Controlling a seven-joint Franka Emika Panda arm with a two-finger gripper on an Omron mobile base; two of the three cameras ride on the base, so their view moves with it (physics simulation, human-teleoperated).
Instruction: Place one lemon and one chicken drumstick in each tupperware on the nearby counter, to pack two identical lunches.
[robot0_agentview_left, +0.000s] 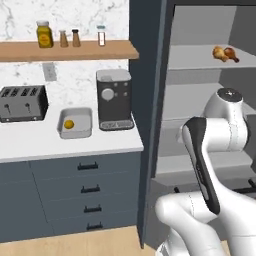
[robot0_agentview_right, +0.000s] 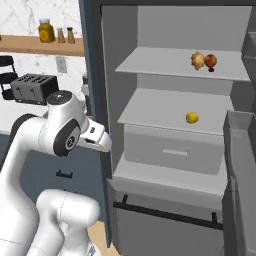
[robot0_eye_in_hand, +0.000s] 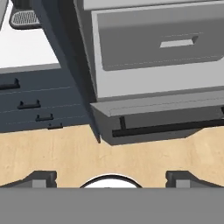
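Observation:
A white tupperware (robot0_agentview_left: 86, 132) sits on the counter (robot0_agentview_left: 30, 144) between the toaster and the coffee machine, with one lemon (robot0_agentview_left: 69, 124) inside it. Inside the open fridge, two chicken drumsticks (robot0_agentview_right: 198, 60) (robot0_agentview_right: 211, 61) lie on the top shelf, seen also as drumsticks (robot0_agentview_left: 225, 53) from the left. Another lemon (robot0_agentview_right: 191, 117) rests on the shelf below. My gripper (robot0_eye_in_hand: 111, 179) is open with nothing between its fingers. It hangs low in front of the fridge, facing the fridge drawer and the wooden floor.
A black toaster (robot0_agentview_left: 22, 103) and a coffee machine (robot0_agentview_left: 114, 100) stand on the counter. Jars line a wooden wall shelf (robot0_agentview_left: 67, 50). The fridge door (robot0_agentview_right: 240, 175) stands open at the right. Slate-blue drawers (robot0_agentview_left: 87, 190) sit below the counter.

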